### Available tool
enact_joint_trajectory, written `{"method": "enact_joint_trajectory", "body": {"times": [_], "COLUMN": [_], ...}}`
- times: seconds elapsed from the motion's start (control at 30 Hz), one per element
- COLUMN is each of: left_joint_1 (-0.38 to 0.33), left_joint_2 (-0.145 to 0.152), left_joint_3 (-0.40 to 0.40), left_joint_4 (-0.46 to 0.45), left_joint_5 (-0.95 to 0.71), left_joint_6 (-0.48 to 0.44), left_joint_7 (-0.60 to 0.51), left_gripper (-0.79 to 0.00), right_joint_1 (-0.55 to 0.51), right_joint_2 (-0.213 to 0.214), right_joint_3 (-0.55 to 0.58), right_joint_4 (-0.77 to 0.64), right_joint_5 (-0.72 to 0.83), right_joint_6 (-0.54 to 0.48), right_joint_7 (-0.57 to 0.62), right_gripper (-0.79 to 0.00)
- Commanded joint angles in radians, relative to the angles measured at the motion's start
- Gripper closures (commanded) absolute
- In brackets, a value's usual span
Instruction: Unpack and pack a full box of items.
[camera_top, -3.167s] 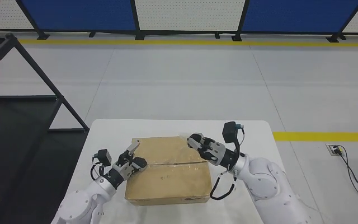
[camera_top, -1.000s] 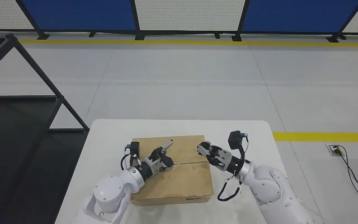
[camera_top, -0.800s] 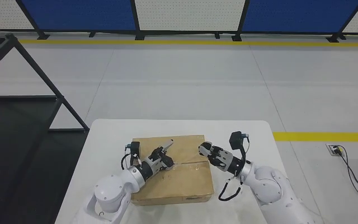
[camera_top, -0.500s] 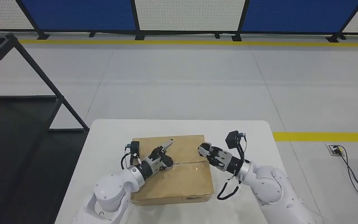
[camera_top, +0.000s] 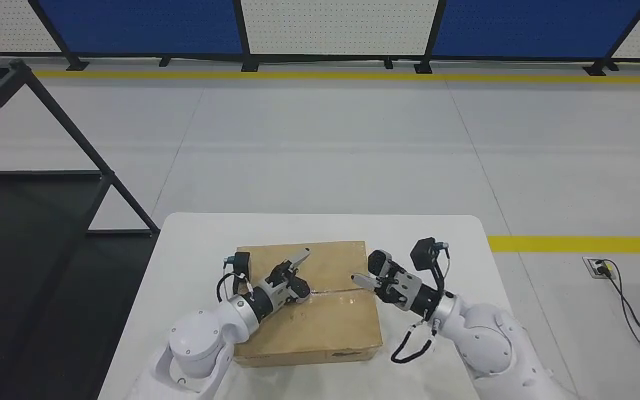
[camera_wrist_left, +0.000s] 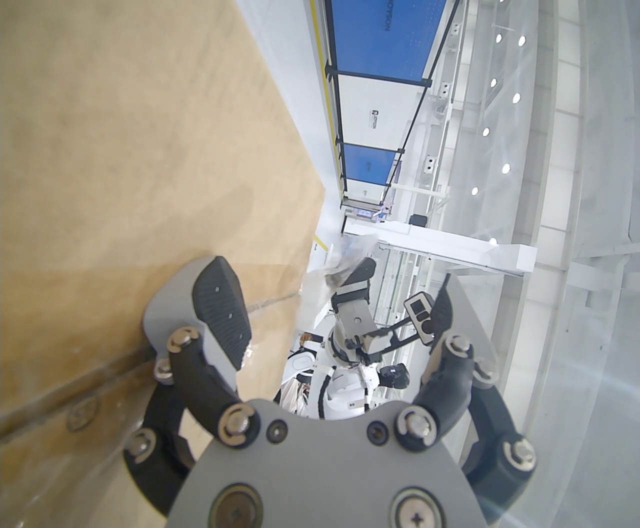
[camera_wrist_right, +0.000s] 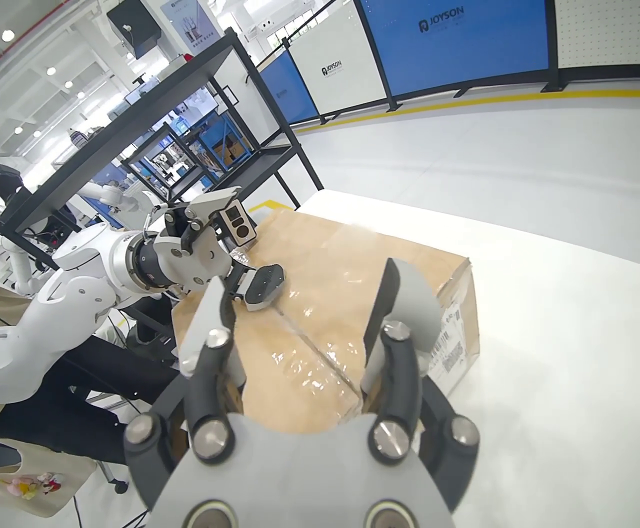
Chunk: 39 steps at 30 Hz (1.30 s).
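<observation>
- We cannot see inside the box; it is taped shut.
- The left wrist view's edge cuts it off.
- Its label is too small for us to read.

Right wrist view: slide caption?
Right gripper open over the seam of the taped box, left gripper open opposite.

white table, closed taped cardboard box sitting flat on it, roughly centred between the side edges
</observation>
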Motion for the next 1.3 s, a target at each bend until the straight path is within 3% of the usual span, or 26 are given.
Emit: {"method": "enact_joint_trajectory", "body": {"times": [0.0, 0.13, 0.27, 0.57, 0.8, 0.87, 1.27], "left_joint_1": [0.001, 0.005, 0.009, 0.022, 0.038, 0.042, 0.063], "left_joint_2": [0.0, -0.001, -0.001, -0.002, 0.0, 0.0, 0.005], "left_joint_3": [-0.001, -0.002, -0.002, -0.006, -0.018, -0.023, -0.062], "left_joint_4": [0.0, -0.003, -0.006, -0.016, -0.027, -0.028, -0.035], "left_joint_5": [0.0, 0.002, 0.003, 0.005, 0.004, 0.003, -0.003], "left_joint_6": [-0.002, -0.003, -0.003, -0.01, -0.022, -0.026, -0.037], "left_joint_7": [-0.002, -0.002, -0.001, 0.0, -0.007, -0.007, -0.016], "left_gripper": [-0.785, -0.785, -0.785, -0.785, -0.785, -0.785, -0.785], "right_joint_1": [-0.011, -0.034, -0.045, -0.029, 0.011, 0.029, 0.095], "right_joint_2": [0.002, 0.005, 0.01, 0.024, 0.022, 0.016, 0.001], "right_joint_3": [0.006, 0.019, 0.018, -0.07, -0.163, -0.194, -0.295], "right_joint_4": [-0.015, -0.045, -0.078, -0.229, -0.278, -0.278, -0.252], "right_joint_5": [-0.002, -0.001, 0.022, 0.027, -0.007, -0.045, -0.126], "right_joint_6": [0.004, 0.005, -0.058, -0.169, -0.041, 0.03, 0.176], "right_joint_7": [-0.012, -0.04, -0.019, 0.215, 0.357, 0.358, 0.426], "right_gripper": [-0.785, -0.785, -0.785, -0.785, -0.785, -0.785, -0.785]}}
